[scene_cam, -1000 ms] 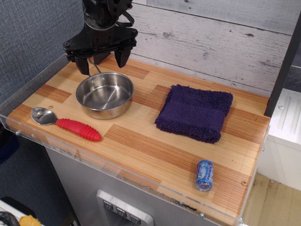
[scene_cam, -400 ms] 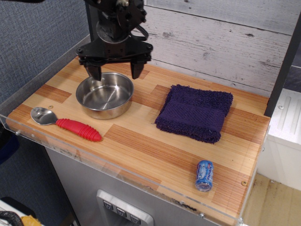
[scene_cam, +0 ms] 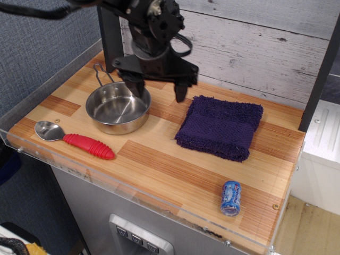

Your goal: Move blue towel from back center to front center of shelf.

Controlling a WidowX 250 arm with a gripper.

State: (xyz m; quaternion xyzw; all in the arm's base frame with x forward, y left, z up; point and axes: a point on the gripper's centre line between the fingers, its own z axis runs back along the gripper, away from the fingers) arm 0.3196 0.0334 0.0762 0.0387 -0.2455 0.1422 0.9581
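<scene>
The blue towel (scene_cam: 220,126) is a folded dark indigo terry cloth lying flat on the wooden shelf (scene_cam: 175,170), right of the middle and toward the back wall. My black gripper (scene_cam: 158,91) hangs open above the shelf, between the steel pan and the towel's left edge. Its fingers (scene_cam: 180,91) are spread wide and hold nothing. It stands just left of the towel and does not touch it.
A steel pan (scene_cam: 118,107) with a wire handle sits at the left. A spoon with a red handle (scene_cam: 74,139) lies in front of it. A small blue can (scene_cam: 231,197) lies near the front right edge. A clear acrylic rim (scene_cam: 122,192) edges the shelf.
The gripper has moved to the right, from above the pan's back rim to the gap between pan and towel. It stayed open. The objects have not moved.
</scene>
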